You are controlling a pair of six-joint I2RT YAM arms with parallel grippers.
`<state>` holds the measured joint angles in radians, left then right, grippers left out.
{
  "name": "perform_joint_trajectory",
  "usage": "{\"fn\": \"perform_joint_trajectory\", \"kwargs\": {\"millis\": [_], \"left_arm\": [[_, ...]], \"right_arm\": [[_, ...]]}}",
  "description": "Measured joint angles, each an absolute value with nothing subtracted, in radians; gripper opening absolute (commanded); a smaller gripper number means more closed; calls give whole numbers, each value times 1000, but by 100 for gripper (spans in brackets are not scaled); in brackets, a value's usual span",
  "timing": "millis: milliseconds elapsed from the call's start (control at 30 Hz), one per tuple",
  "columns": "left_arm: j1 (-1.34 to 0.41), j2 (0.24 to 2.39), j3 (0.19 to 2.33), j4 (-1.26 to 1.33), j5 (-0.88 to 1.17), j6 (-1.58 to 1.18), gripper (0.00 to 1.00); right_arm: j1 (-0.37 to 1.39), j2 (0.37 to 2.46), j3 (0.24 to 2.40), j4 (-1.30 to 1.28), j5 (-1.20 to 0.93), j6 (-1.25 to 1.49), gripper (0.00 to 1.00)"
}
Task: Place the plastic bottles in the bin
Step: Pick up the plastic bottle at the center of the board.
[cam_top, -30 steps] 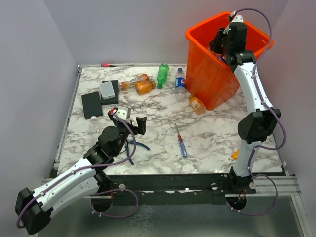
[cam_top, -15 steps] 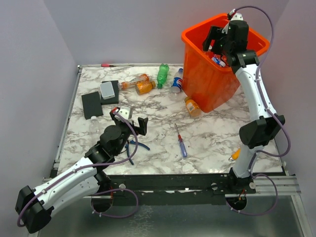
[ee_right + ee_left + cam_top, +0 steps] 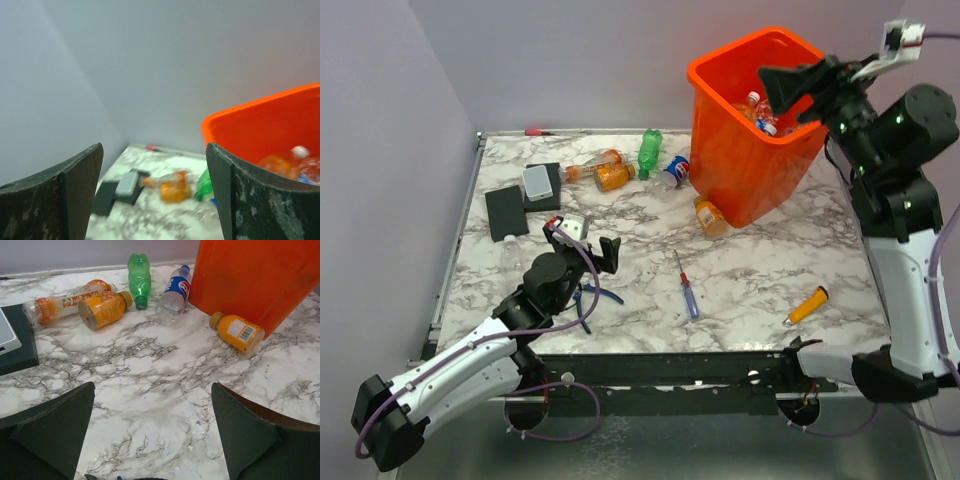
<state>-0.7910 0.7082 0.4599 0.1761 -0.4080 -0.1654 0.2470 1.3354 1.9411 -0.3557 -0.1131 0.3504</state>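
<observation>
Top external: right hand (image 3: 782,90) spread, empty, over bin (image 3: 740,170) rim, bottles (image 3: 760,108) inside; left hand (image 3: 588,242) spread, loose bottles (image 3: 613,176) well beyond.

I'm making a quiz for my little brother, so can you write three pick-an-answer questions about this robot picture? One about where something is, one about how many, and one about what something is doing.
1. Where does the screwdriver lie?
A) in the bin
B) on the table
C) on the floor

2. How many green bottles lie on the table?
A) one
B) three
C) none

3. The right tool, up by the bin, is:
A) shut on a bottle
B) open and empty
C) gripping the bin's rim

Answers:
1 B, it lies flat on the marble top between the two arms.
2 A, only one green bottle shows there, near the far edge.
3 B, its fingers stand wide apart with nothing between them.
</observation>
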Motion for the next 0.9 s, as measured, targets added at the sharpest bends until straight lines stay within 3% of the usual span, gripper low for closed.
{"fn": "perform_joint_trajectory", "kwargs": {"millis": [233,400,633,900], "left_arm": [[-791,776,466,175,-407,-192,99],[-791,884,514,169,-380,-279,99],[-790,1160,687,202,-343,-620,99],[-789,1467,781,321,-256,-976,99]], "right_arm": [[333,1005,1441,-274,-353,335,85],[334,821,1086,-306,-391,330,84],[334,547,688,-316,-270,463,84],[334,492,571,-334,-59,561,84]]}}
